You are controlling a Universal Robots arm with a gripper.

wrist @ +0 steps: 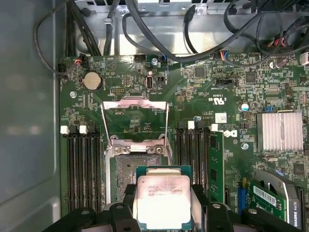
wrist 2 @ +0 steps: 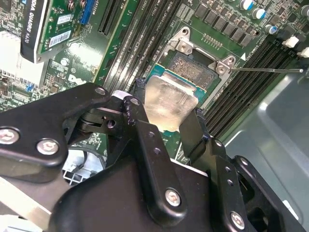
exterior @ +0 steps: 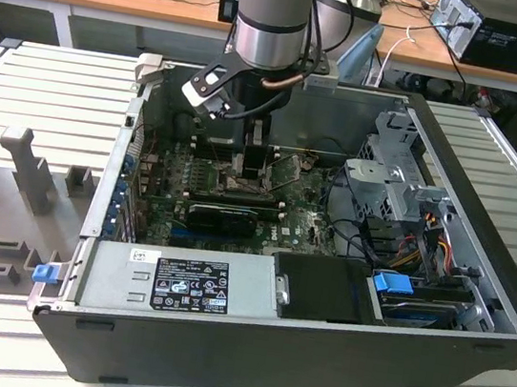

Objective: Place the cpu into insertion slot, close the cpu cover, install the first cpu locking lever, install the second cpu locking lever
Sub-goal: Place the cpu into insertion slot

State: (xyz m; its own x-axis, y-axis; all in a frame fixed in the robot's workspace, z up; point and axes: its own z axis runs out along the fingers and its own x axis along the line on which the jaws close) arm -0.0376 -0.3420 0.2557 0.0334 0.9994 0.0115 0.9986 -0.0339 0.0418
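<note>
Inside the open computer case [exterior: 265, 353], the gripper [wrist 2: 165, 110] pinches the cpu [wrist: 163, 195] by two edges, partly over the insertion slot [wrist: 124, 175]. The cpu cover [wrist: 135, 103] stands flipped open beyond it. Memory slots [wrist: 84, 169] flank the socket, and black cables [wrist: 159, 46] lie farther off.

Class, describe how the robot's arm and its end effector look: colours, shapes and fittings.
The arm is a grey cylinder ending in a shiny metal ring, with a black mount below and a copper-coloured cable curving beside it. The end effector is matte black: flat linkage plates joined by silver screws, tapering into two narrow black fingers.
</note>
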